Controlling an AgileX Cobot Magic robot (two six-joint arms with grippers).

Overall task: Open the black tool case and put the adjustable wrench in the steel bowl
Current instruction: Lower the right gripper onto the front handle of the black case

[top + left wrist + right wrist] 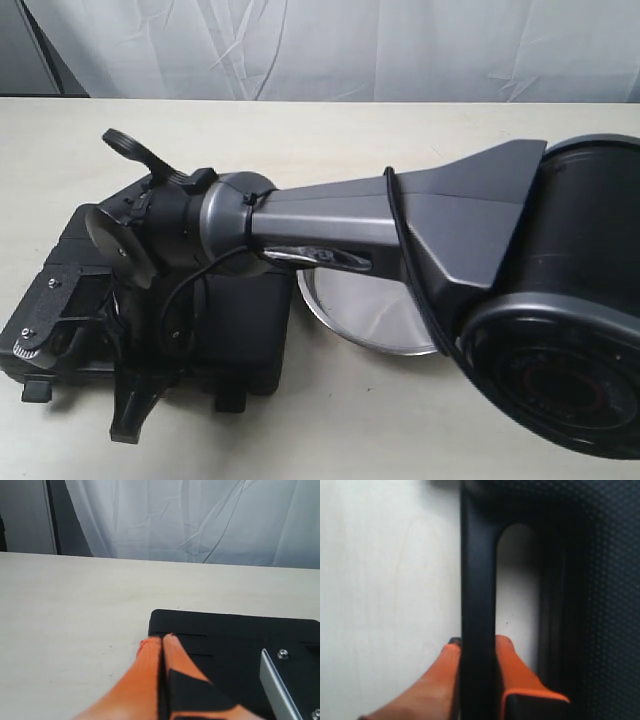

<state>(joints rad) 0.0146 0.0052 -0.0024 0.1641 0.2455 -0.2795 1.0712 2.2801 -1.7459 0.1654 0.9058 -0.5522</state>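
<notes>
The black tool case (245, 330) lies flat at the table's left, its lid down. In the right wrist view my right gripper (478, 642) is shut on the case's handle bar (478, 570), one orange finger on each side, with the cut-out beside it. The right arm (330, 215) reaches across from the right over the steel bowl (370, 315), hiding part of it. My left gripper (162, 639) is shut with nothing between its fingers, tips in the air short of the case (235, 635). The adjustable wrench is out of view.
The bare light tabletop (330, 420) surrounds the case and bowl. A white curtain (330, 45) hangs behind the table's far edge. The right arm's big black base joint (560, 350) fills the lower right of the exterior view.
</notes>
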